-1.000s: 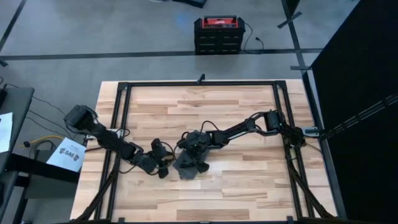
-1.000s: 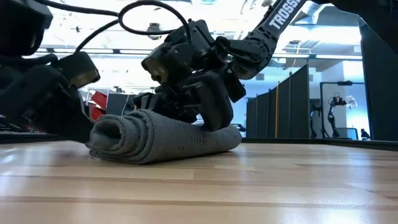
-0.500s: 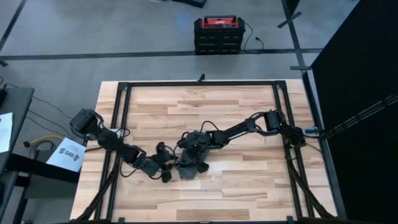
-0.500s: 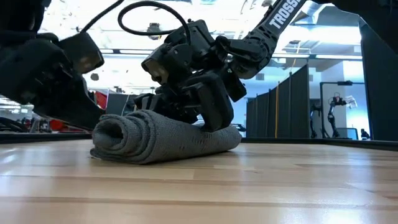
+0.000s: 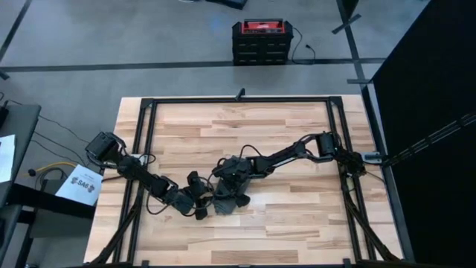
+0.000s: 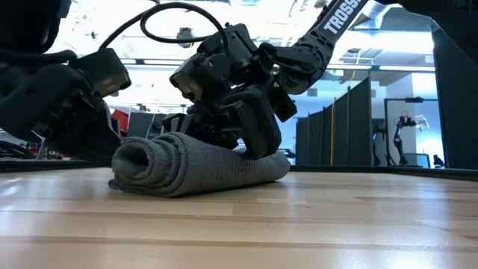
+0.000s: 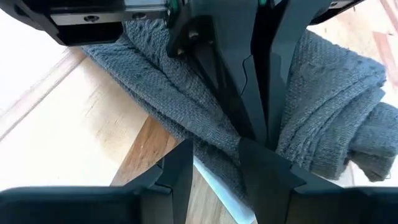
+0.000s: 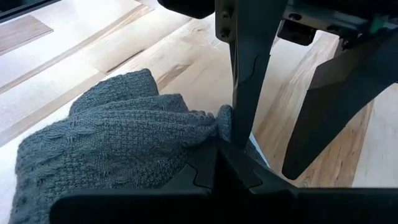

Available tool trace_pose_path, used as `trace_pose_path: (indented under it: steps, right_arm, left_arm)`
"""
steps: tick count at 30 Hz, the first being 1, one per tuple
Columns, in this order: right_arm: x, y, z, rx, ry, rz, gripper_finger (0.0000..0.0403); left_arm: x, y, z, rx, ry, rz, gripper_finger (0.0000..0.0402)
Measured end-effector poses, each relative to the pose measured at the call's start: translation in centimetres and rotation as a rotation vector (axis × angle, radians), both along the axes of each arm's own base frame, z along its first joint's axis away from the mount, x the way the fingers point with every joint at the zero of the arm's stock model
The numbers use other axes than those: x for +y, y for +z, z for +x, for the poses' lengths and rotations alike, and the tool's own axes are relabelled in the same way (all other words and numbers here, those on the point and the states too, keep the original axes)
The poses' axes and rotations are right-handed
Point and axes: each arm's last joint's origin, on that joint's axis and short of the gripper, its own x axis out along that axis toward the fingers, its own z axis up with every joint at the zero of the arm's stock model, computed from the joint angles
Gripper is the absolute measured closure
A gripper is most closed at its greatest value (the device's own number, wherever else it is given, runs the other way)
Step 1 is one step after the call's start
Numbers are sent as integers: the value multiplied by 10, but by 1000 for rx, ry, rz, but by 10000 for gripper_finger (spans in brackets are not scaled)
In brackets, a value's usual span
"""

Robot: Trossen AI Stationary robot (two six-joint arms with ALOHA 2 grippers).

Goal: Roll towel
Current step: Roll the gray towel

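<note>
Towel [image 6: 196, 164] rolled, lying on table [image 5: 297, 216]; my left gripper [image 5: 199, 202] has closed in beside it, fingers apart, empty; right gripper [image 5: 230, 182] closed, pressing roll; tidy next.

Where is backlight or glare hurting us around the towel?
Low view: the bright room behind leaves the left gripper and right gripper, both at the towel, as near-silhouettes; the towel stays readable. Left wrist view: table washed out white beside the towel. Right wrist view: towel evenly lit. High view: even light.
</note>
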Motion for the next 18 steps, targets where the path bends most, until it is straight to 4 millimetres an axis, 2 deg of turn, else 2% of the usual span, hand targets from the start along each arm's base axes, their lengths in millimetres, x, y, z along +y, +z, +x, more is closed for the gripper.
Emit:
trace_pose_path:
  steps: [7, 12, 15, 18]
  right_arm:
    - [0, 0, 0, -1, -3, -3, 403]
    - [0, 0, 0, 1, -3, -4, 403]
    - [0, 0, 0, 1, -3, -4, 403]
    - [0, 0, 0, 1, -3, -4, 403]
  left_arm:
    - [4, 16, -9, 48, 1, 4, 283]
    - [3, 31, -11, -23, 15, 27, 283]
    - [1, 23, -8, -28, 21, 31, 283]
    - [1, 6, -4, 0, 41, 31, 283]
